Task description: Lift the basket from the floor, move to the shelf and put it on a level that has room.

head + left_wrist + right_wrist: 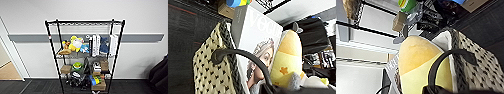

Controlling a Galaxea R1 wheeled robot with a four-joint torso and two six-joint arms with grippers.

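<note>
The shelf [53, 50], a tall black wire rack, stands straight ahead against the white wall on the dark carpet floor [37, 88]. Its top level [85, 23] is a bare wire grid. The cream woven basket [210, 75] with a dark rim fills the left wrist view, and its other side [481, 67] shows in the right wrist view. It holds a magazine [258, 37] and a yellow plush [416, 57]. One dark handle [243, 53] arcs into my left gripper [270, 88]. The other handle [448, 56] runs into my right gripper [432, 89].
Plush toys [74, 44] and white books [96, 45] fill the second tier. Lower tiers hold cardboard boxes [98, 86] and assorted small items. A doorway [7, 70] opens at the left. A dark bulky object [160, 75] stands at the right.
</note>
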